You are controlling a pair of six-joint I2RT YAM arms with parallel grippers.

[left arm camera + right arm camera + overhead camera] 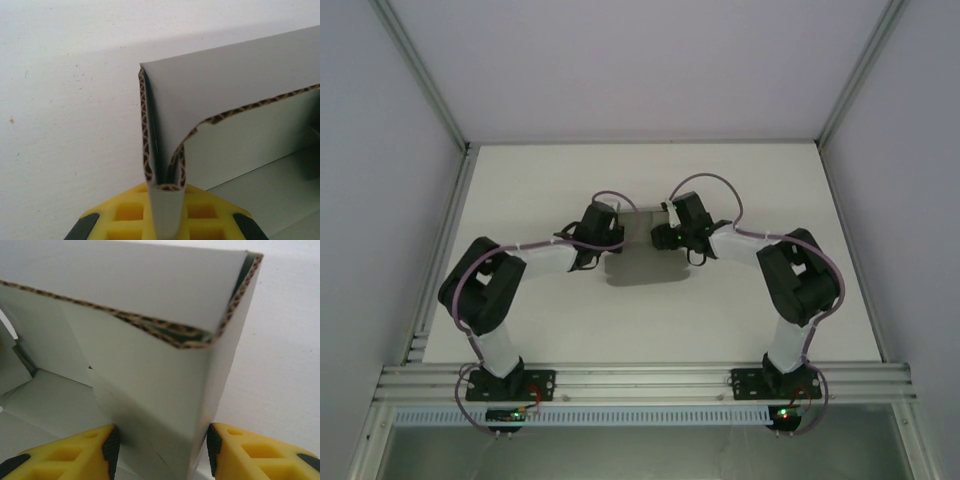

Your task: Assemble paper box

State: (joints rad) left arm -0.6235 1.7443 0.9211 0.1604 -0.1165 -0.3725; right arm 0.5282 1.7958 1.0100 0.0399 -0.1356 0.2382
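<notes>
On the left, the left arm is seen reaching inward over the white table to its middle. There the left gripper is clenched on the paper box: a doubled-over corner of the grey board, its brown corrugated edge exposed, is pinched upright between the yellow fingers. From that corner a wall is seen running off to the right, with a paler inner floor below it, so the open side is turned upward. In the top view the box is found at mid-table between the two wrists. Its long axis seems to be laid across the table from left to right, though much is covered by the grippers and this cannot be told surely. On the right, the right gripper is released: its jaws are parted to either side of the opposite upright corner, the black pads are set just beside the board, and a sliver of table is seen between the right-hand pad and the wall
</notes>
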